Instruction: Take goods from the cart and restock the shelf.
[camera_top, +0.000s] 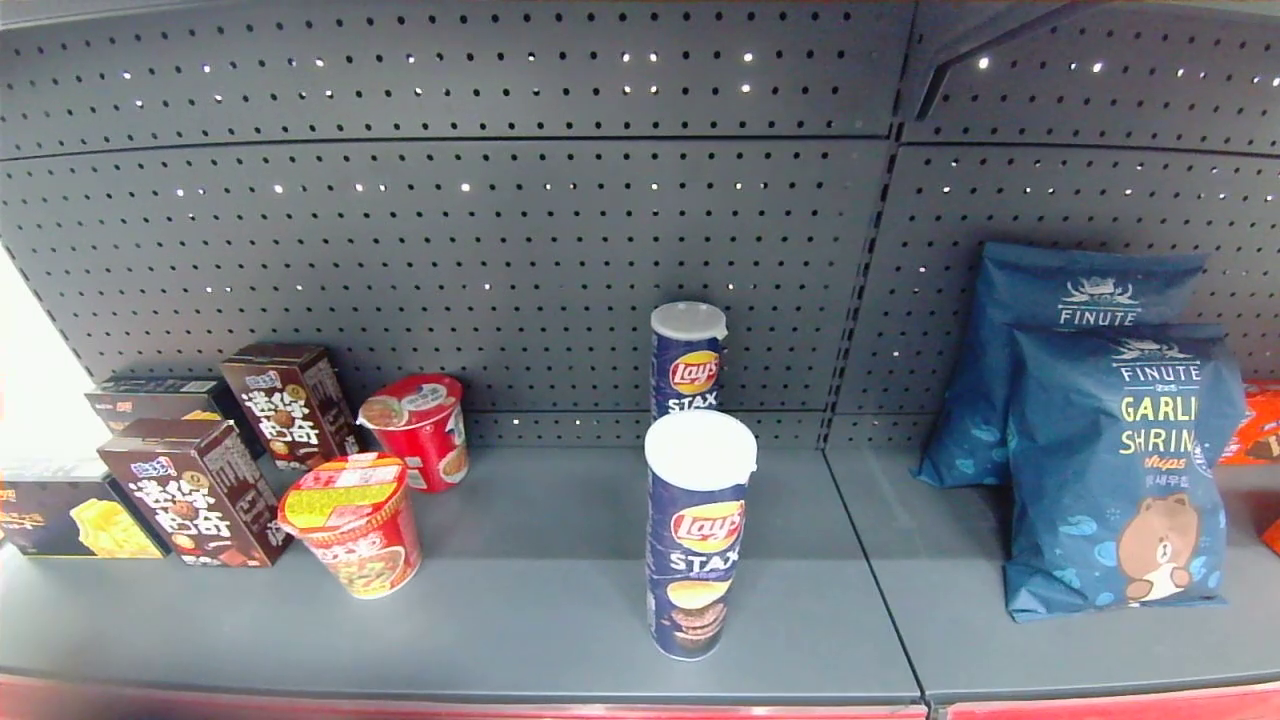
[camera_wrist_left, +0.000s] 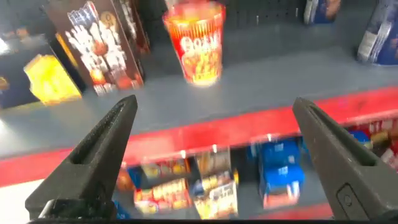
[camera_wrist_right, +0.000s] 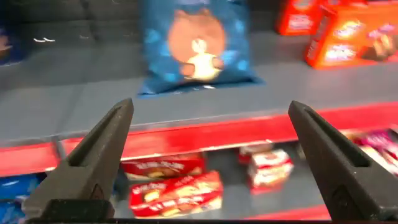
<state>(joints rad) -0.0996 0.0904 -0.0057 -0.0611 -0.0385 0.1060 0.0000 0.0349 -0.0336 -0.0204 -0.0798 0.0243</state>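
Before the grey metal shelf (camera_top: 540, 610), at its red front edge, I log: left gripper (camera_wrist_left: 214, 155) spread wide; right gripper (camera_wrist_right: 208, 155) spread wide. Mid-shelf stands a tall dark-blue crisp tube with white lid (camera_top: 697, 540), which hides the base of the twin tube (camera_top: 688, 360) behind it. The lower-tier packets (camera_wrist_left: 211, 186) are blurred beyond reading.

Left gripper (camera_wrist_left: 214, 102): two dark tapered fingers spread wide apart, nothing between them.
Grey metal shelf (camera_wrist_left: 280, 74): beyond the gripper, with a red front strip (camera_wrist_left: 249, 124).
Red paper noodle cup (camera_wrist_left: 198, 43): upright on the shelf, near its front.
Brown cardboard box (camera_wrist_left: 99, 46): upright, just beside the cup.
Dark box with yellow picture (camera_wrist_left: 46, 78): next to the brown box.
Lower tier: blue packet (camera_wrist_left: 280, 174) and red-and-yellow packets (camera_wrist_left: 186, 190), blurred.
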